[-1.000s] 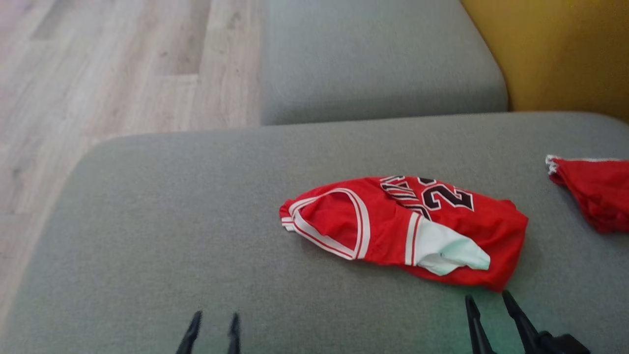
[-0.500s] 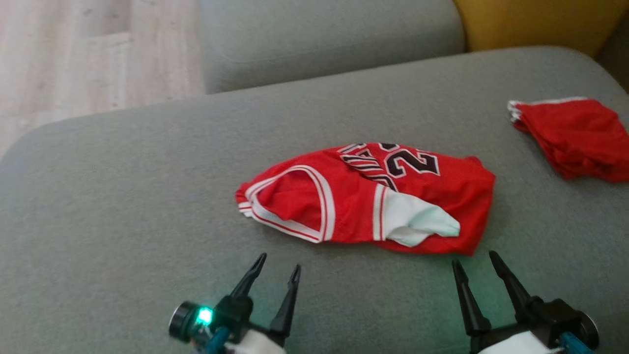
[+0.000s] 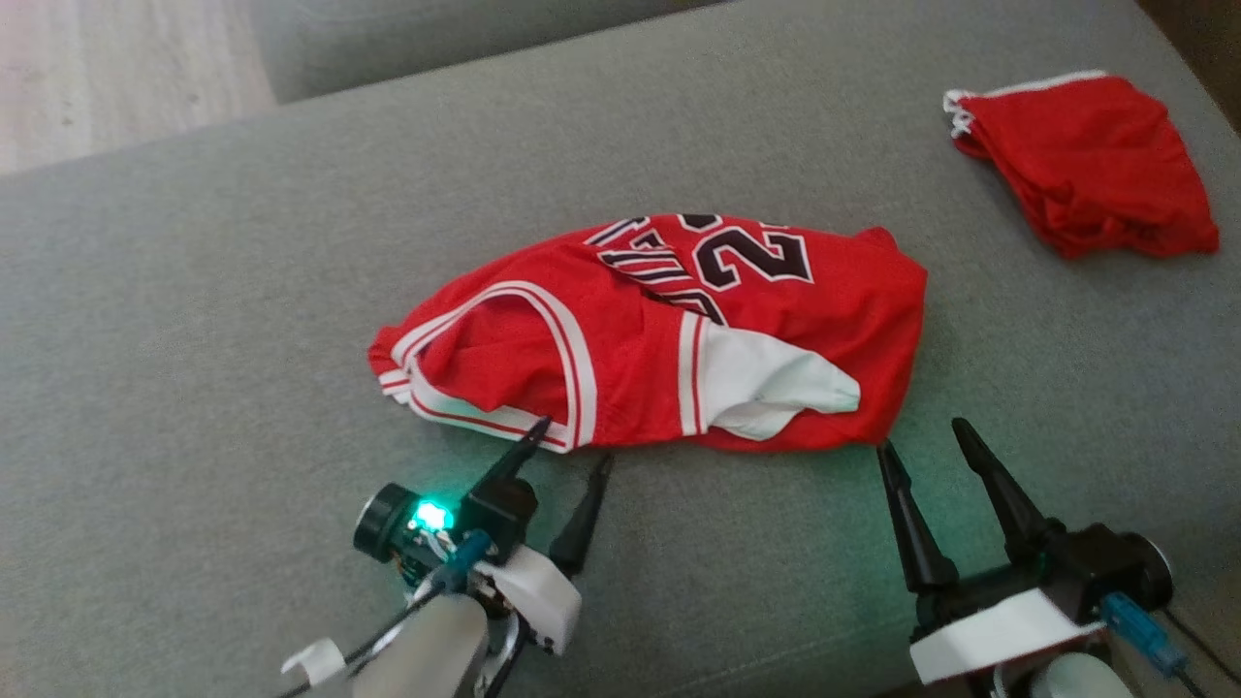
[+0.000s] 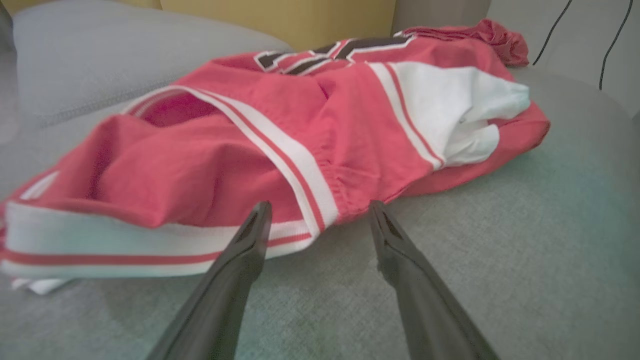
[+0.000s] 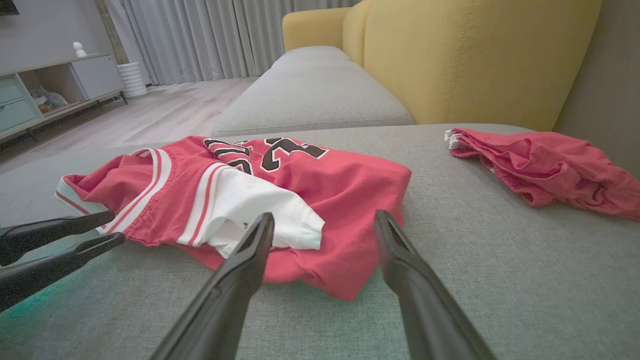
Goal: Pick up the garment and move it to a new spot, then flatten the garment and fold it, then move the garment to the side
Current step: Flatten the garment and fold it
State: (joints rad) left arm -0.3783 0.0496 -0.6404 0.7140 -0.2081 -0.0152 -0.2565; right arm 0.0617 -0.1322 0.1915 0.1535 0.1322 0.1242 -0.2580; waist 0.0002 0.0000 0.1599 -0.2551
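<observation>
The grey cushion takes up nearly all of the head view, and the red jersey lies crumpled near its middle. Its long axis runs left to right, straight across the line along which both grippers point. A second red garment sits well apart at the far right (no part of this reach, I judge).

The jersey lies directly ahead of both arms. The left gripper is the nearer. Its jaws are spread and empty, and one fingertip overlaps the white-striped trim at the jersey's left end. Whether it actually touches the cloth I cannot tell. In the left wrist view the two fingers straddle that trim at the near edge.

The right gripper is also spread and holds nothing. Its tips stop just short of the near red edge, toward the jersey's right end and just beside the white inner panel.

With one arm at each end of the long axis, a short push forward should probably put both on the near hem.
</observation>
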